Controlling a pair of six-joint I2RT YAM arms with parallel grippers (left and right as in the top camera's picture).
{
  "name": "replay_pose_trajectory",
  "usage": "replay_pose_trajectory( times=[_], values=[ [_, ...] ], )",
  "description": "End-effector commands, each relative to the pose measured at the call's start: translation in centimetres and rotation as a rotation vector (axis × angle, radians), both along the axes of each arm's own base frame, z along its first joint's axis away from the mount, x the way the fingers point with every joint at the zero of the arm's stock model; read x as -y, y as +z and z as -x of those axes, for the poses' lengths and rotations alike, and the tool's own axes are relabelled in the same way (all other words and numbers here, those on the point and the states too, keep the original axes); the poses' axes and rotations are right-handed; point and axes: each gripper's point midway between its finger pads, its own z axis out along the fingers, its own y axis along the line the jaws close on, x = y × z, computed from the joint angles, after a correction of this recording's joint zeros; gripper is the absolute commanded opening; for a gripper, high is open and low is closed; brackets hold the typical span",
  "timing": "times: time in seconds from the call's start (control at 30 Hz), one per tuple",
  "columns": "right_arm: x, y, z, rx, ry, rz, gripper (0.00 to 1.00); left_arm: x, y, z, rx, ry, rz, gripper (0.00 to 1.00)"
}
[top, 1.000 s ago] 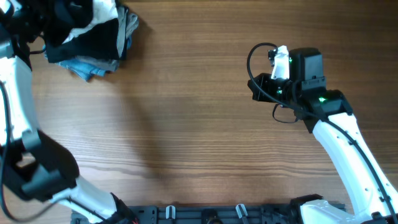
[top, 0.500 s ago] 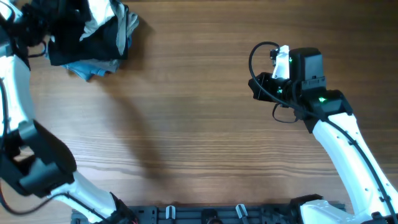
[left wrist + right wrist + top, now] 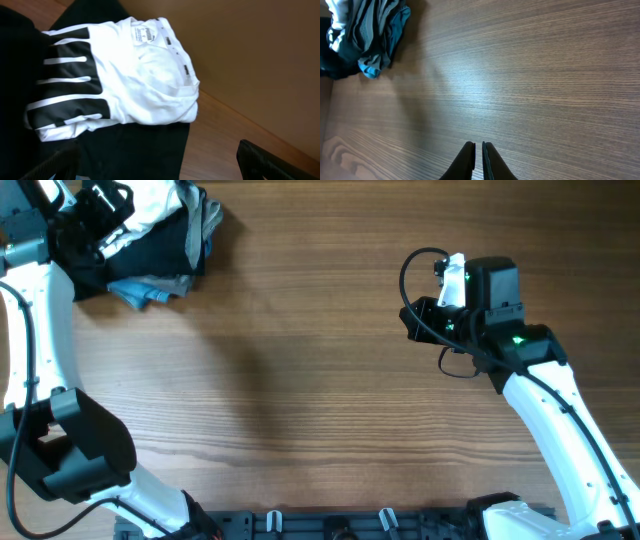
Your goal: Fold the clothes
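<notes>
The black T-shirt lies bunched in a pile at the table's far left corner. In the left wrist view its dark fabric spreads under a folded white garment with black stripes. My left gripper hovers over the pile, open, with its fingertips wide apart above the black cloth and nothing between them. My right gripper is shut and empty over bare wood, far to the right of the pile.
The white striped garment tops the pile, with grey and blue garments at its right and front edges. The pile also shows at the right wrist view's top left. The wooden table stretches between the arms.
My left gripper has gone from shut to wide open over the pile and shifted slightly right. The black cloth has settled. The right arm has not moved.
</notes>
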Motion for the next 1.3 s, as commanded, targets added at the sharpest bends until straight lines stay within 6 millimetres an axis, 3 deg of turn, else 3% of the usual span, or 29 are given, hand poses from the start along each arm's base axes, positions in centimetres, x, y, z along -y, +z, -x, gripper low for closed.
replay_pose_trajectory(
  times=[0.0,0.13,0.23,0.3,0.37,0.4,0.43,0.5,0.57,0.6,0.63,0.67,0.7,0.8,0.93,1.1,1.13,1.27],
  values=[
    [0.1,-0.1,-0.2,0.003,0.002,0.011,0.10,-2.1,2.3,1.1,0.040,0.039,-0.053,1.00],
    [0.1,-0.1,-0.2,0.003,0.002,0.011,0.10,-3.4,5.6,3.0,0.092,0.076,-0.076,1.00],
    [0.1,0.1,-0.2,0.021,0.028,0.025,0.10,-3.0,6.1,5.1,0.049,0.086,-0.060,1.00],
    [0.2,2.8,-0.5,0.132,0.077,0.067,0.11,-1.9,8.1,7.3,0.057,0.036,-0.124,1.00],
    [1.4,6.6,-1.3,0.246,0.030,0.123,0.15,-1.2,10.2,10.4,0.051,0.029,-0.206,1.00],
    [1.4,8.3,-1.4,0.290,0.030,0.122,0.16,-1.6,10.1,12.3,-0.001,0.081,-0.230,1.00],
    [1.4,10.3,-1.1,0.353,0.055,0.139,0.16,-0.4,9.8,14.5,-0.052,0.059,-0.205,1.00],
    [2.1,12.3,-0.6,0.417,0.057,0.191,0.19,0.7,10.0,16.3,-0.076,0.041,-0.187,1.00],
    [2.8,16.8,0.6,0.559,0.071,0.242,0.35,1.9,12.0,19.1,-0.044,0.011,-0.241,1.00],
    [3.0,19.1,1.6,0.631,0.076,0.252,0.42,2.8,14.1,21.0,0.014,0.013,-0.274,1.00],
    [3.3,21.9,3.2,0.725,0.071,0.255,0.59,3.7,16.2,23.2,0.080,0.014,-0.317,1.00],
    [3.6,23.3,4.3,0.772,0.061,0.248,0.87,4.4,17.7,24.8,0.130,0.023,-0.340,1.00],
    [3.7,24.2,5.2,0.803,0.055,0.243,1.00,4.8,18.6,25.8,0.163,0.028,-0.355,1.00],
    [4.4,27.1,8.6,0.911,0.033,0.226,1.00,6.5,21.2,29.0,0.274,0.036,-0.386,1.00],
    [4.4,27.4,9.7,0.922,0.042,0.214,1.00,7.4,21.9,30.6,0.309,0.033,-0.394,1.00],
    [0.7,27.2,11.9,0.872,0.217,0.000,1.00,7.4,21.9,30.6,0.308,0.033,-0.394,1.00],
    [0.8,26.2,12.0,0.825,0.217,0.007,1.00,7.4,21.9,30.6,0.308,0.033,-0.394,1.00],
    [3.2,25.6,11.6,0.954,0.250,0.344,1.00,7.4,21.9,30.6,0.308,0.033,-0.394,1.00]
  ],
)
